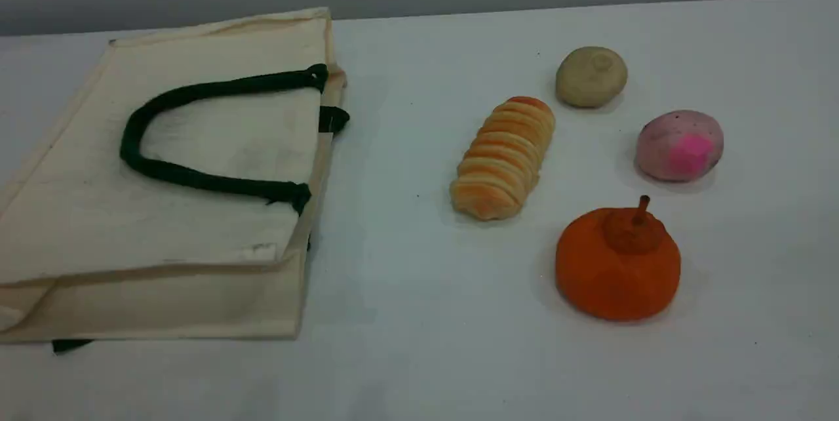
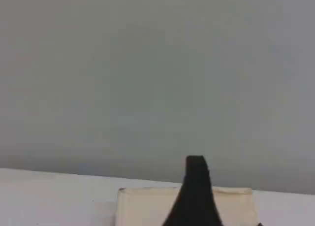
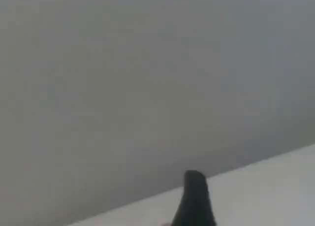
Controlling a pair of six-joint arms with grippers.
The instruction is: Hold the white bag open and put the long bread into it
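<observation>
White bag [image 1: 196, 231] lies flat at left in the scene view, long bread [image 1: 503, 157] apart to its right on the worktop [image 1: 406, 316]. Only wrist views catch left claw [image 2: 196, 196] and right claw [image 3: 194, 199], both closed.

Ahead of my left gripper [image 2: 196, 199] the bag [image 1: 216, 139] lay flat on the table [image 1: 419, 355], its handle [image 1: 229, 87] on top. The bread [image 1: 503, 159] lay right of the bag, well apart. Beyond the bread to the right sat the bun [image 1: 591, 77], right of it the ball [image 1: 680, 145], and nearer me the pumpkin [image 1: 617, 270]. Ahead of my right gripper [image 3: 195, 204] ran the table's edge.
</observation>
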